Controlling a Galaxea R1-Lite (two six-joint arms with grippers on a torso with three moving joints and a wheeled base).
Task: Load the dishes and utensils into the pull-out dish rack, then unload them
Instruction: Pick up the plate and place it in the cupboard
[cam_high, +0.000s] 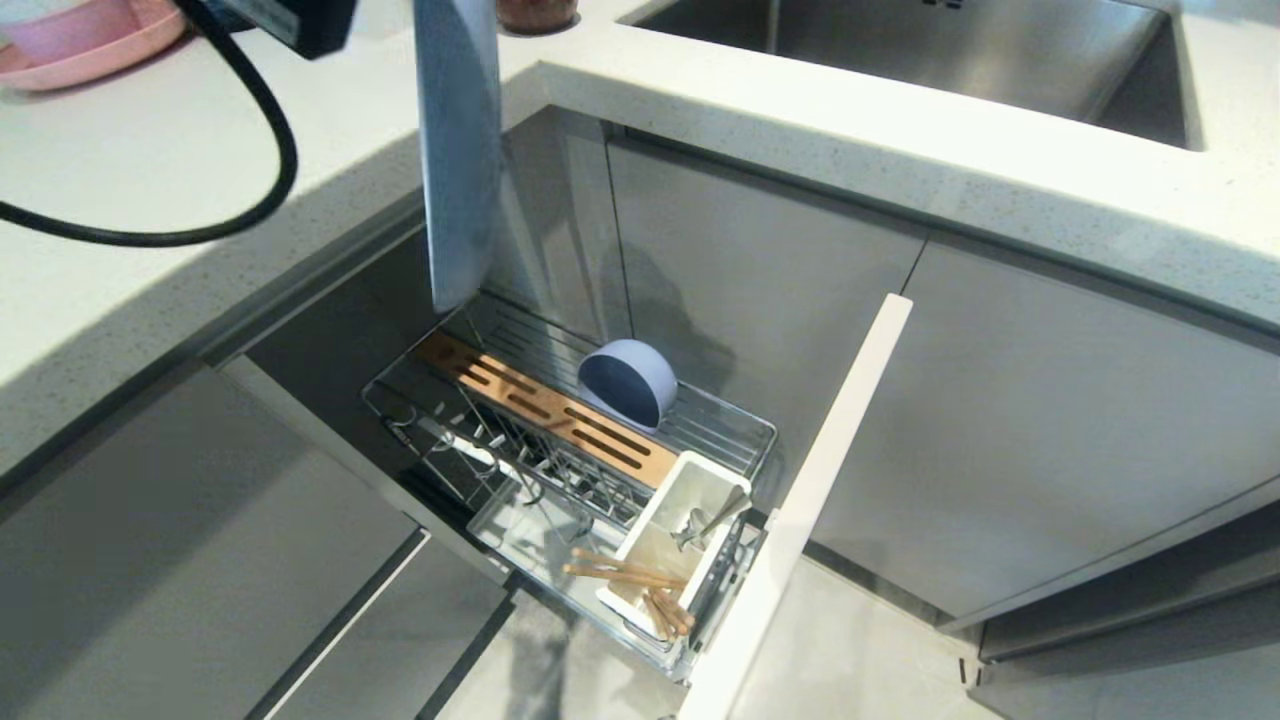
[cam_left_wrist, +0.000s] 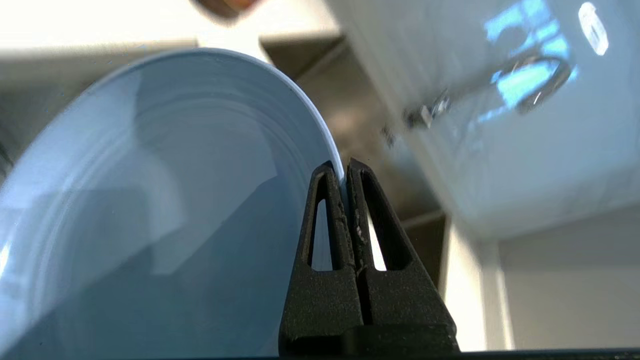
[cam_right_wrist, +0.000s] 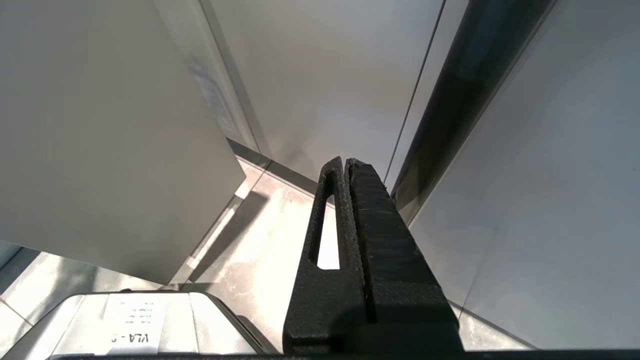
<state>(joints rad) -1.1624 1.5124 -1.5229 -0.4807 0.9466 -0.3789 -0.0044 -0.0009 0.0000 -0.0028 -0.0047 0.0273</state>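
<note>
The pale blue plate (cam_high: 458, 150) hangs on edge above the far end of the pull-out dish rack (cam_high: 740, 425), its lower rim just over the wires. My left gripper (cam_left_wrist: 344, 167) is shut on the plate's (cam_left_wrist: 150, 210) rim; the gripper itself lies above the head view's top edge. The pale blue bowl (cam_high: 625, 383) stands on its side in the rack beside the slotted wooden strip (cam_high: 545, 408). In the white caddy (cam_high: 690, 480) lie the silver spoon (cam_high: 712, 522) and the wooden chopsticks (cam_high: 625, 575). My right gripper (cam_right_wrist: 346, 162) is shut and empty, parked low near the floor.
The rack's pale front panel (cam_high: 800, 510) juts out at the right. A white counter (cam_high: 900, 150) wraps round the corner, with a steel sink (cam_high: 900, 40) behind. A pink plate (cam_high: 80, 40) lies on the counter at the far left, by my arm's black cable (cam_high: 270, 130).
</note>
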